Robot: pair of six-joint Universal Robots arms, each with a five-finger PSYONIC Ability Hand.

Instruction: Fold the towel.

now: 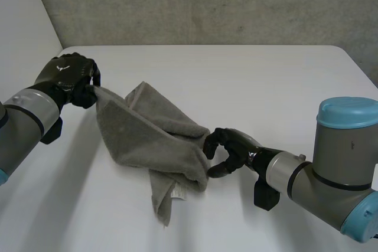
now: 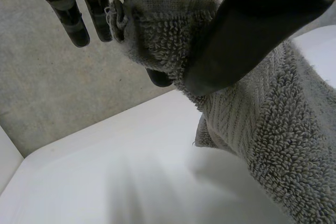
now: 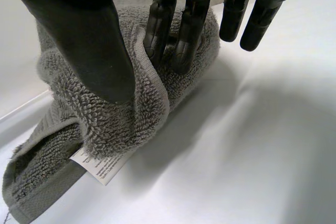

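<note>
grey towel (image 1: 147,137): bunched on white table (image 1: 266,87)
left hand (image 1: 71,78): pinching a corner
right hand (image 1: 239,146): clamped on its edge

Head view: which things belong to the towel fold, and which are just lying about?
Job: towel; left robot hand, pinching a corner; right robot hand, pinching a bunched edge.
Just there: white table; grey wall.
</note>
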